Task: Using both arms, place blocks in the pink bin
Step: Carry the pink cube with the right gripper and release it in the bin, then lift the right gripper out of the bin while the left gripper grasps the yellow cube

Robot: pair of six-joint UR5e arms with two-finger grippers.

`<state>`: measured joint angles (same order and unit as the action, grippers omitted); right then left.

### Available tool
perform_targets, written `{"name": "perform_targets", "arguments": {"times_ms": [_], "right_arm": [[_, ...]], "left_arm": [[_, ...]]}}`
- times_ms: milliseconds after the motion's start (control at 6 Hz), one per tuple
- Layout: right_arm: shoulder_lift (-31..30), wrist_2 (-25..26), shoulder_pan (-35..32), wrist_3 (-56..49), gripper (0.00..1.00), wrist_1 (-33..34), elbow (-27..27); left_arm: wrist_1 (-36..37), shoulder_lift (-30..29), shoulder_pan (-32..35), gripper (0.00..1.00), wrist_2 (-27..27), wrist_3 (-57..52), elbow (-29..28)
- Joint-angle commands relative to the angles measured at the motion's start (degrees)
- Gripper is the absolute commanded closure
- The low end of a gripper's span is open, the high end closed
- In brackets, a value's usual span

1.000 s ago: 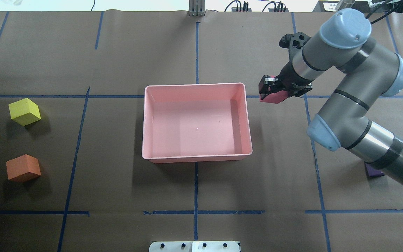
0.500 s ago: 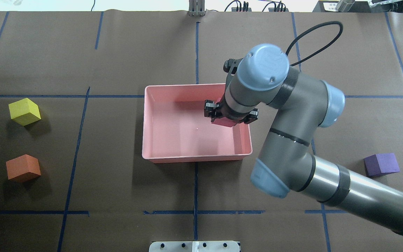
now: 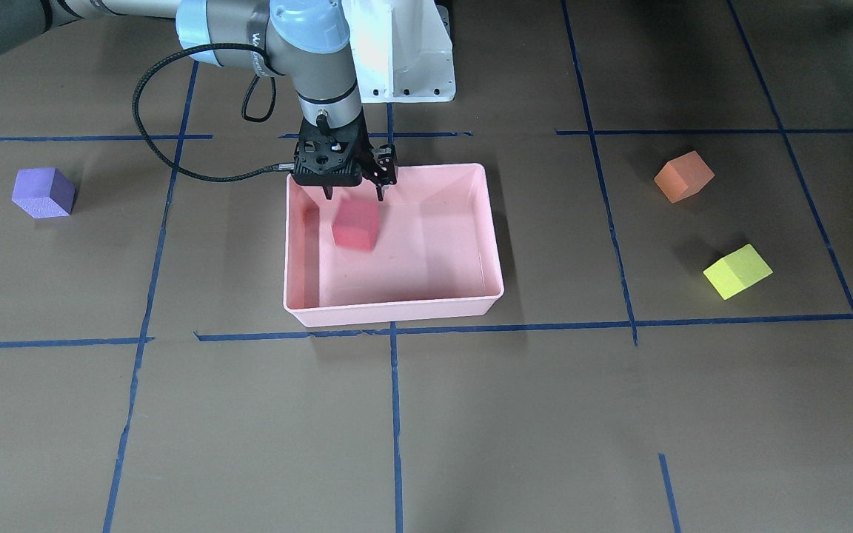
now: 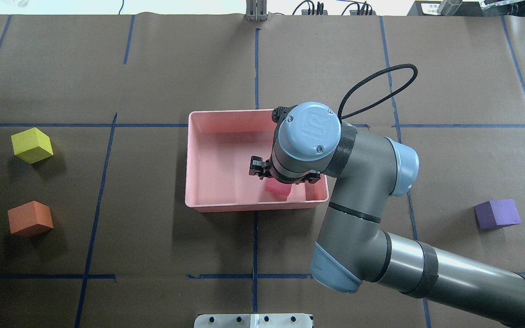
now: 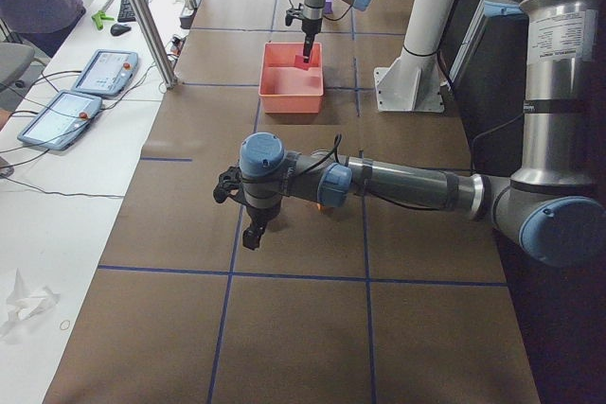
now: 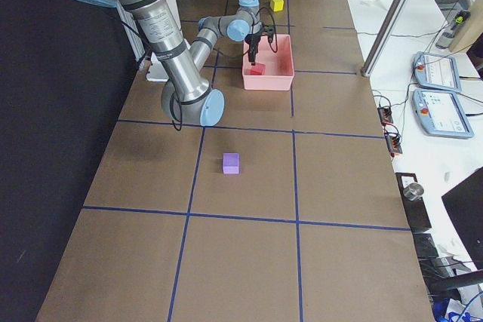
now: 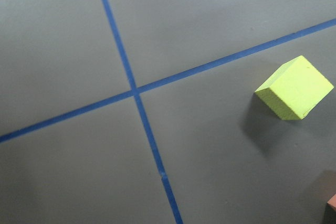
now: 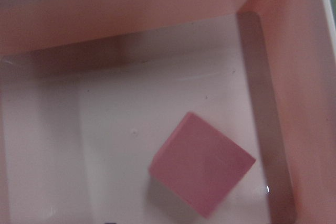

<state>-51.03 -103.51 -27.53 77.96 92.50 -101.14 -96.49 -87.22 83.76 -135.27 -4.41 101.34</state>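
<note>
The pink bin sits mid-table. My right gripper hangs open over its near right part. The red block lies loose on the bin floor below the gripper, apart from the fingers; it also shows in the overhead view and the right wrist view. The yellow-green block and orange block sit at the far left, the purple block at the right. My left gripper shows only in the exterior left view, low over the table near the orange block; I cannot tell its state.
The white pedestal base stands on the near side of the bin. A black cable loop arcs off the right wrist. Blue tape lines cross the brown table cover. The left wrist view shows the yellow-green block on the table.
My right gripper carried the red block from right of the bin to over its inside, then opened. The block now lies on the bin floor.
</note>
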Motion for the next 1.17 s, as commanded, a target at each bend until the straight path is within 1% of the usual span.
{"name": "perform_targets", "arguments": {"times_ms": [0,167,333,500,667,833,1000], "right_arm": [[0.0,-2.4,-4.1,-6.3,0.0,1.9,-0.2],[-0.6,-6.7,-8.4,-11.4,0.0,2.6,-0.2],[-1.8,-10.1,-12.2,-16.1,0.0,2.5,-0.2],[-2.9,-11.9,-14.9,-20.0,0.0,2.5,-0.2],[-4.4,-13.3,-17.4,-23.5,0.0,2.5,-0.4],[-5.3,-13.6,-18.0,-24.9,0.0,2.4,-0.4],[-5.4,-13.5,-18.0,-24.9,0.0,2.3,-0.5]], "left_arm": [[-3.8,-1.2,-7.8,0.0,0.4,17.4,-1.4],[-9.8,-1.3,-9.4,0.0,0.4,31.3,-3.6],[-17.8,-1.4,-12.7,0.0,0.6,45.2,-6.8],[-22.5,-2.7,-16.4,0.0,1.8,57.8,-8.1],[-24.4,-4.3,-21.6,0.0,7.9,67.9,-8.3],[-25.1,-5.6,-23.2,0.0,9.0,68.5,-10.1],[-25.2,-8.1,-23.2,0.0,9.1,68.4,-12.8]]}}
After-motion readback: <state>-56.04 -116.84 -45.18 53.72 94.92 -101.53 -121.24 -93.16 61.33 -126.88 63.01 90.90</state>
